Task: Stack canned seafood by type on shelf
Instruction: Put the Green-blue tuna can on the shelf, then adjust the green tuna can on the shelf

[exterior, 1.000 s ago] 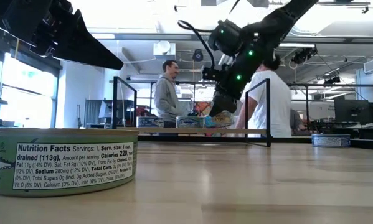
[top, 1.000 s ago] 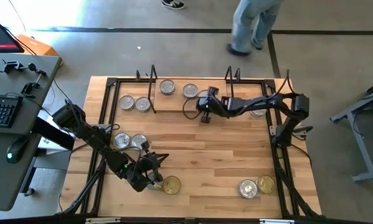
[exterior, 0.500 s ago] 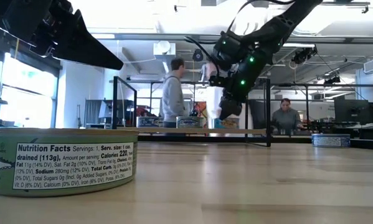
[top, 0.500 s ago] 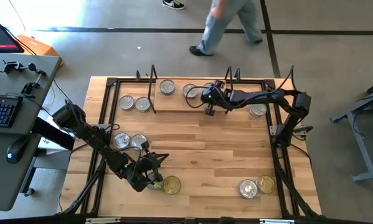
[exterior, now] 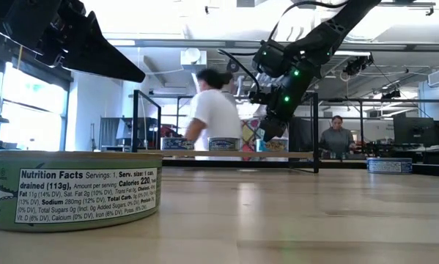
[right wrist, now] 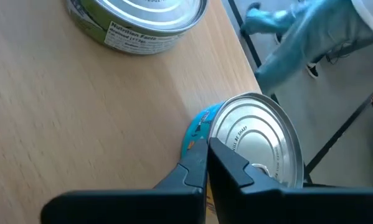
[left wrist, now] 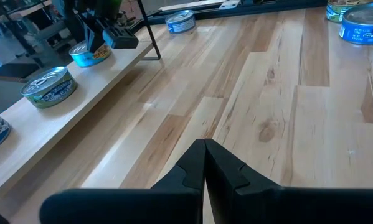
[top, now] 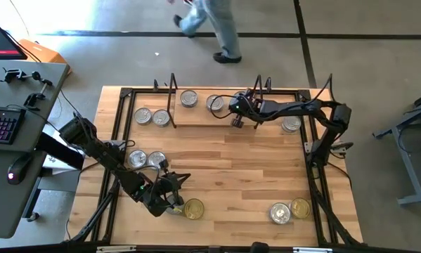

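Tins (top: 214, 102) crowd shelf (top: 203, 116) beside closed right end effector (top: 236, 123).

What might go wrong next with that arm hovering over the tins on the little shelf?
The blue-labelled tin sits right at the edge of the shelf, with the right gripper, jaws shut, close beside it; a small nudge may knock it off. Swinging away, the arm might also clip the green-labelled tin nearby.

Two matt black jointed arms with looping black cables, green lights, angular black tool fingers (left wrist: 205, 168).
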Controlling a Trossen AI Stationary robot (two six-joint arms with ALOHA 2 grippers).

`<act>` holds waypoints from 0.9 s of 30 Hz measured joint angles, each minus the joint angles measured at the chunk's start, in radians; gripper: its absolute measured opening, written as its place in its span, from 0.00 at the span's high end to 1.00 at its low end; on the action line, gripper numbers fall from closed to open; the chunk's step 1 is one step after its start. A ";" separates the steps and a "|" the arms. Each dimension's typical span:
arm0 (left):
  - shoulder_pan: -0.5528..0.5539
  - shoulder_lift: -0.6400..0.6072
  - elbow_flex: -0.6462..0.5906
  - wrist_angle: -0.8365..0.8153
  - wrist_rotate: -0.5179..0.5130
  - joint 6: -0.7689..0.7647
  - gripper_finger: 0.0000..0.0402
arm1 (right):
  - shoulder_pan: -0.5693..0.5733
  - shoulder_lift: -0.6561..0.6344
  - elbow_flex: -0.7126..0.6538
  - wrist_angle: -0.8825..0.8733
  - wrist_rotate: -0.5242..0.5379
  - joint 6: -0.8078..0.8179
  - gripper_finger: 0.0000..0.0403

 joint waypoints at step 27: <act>0.000 0.000 0.000 0.000 0.000 0.000 1.00 | 0.034 -0.039 -0.002 0.048 -0.010 0.035 0.67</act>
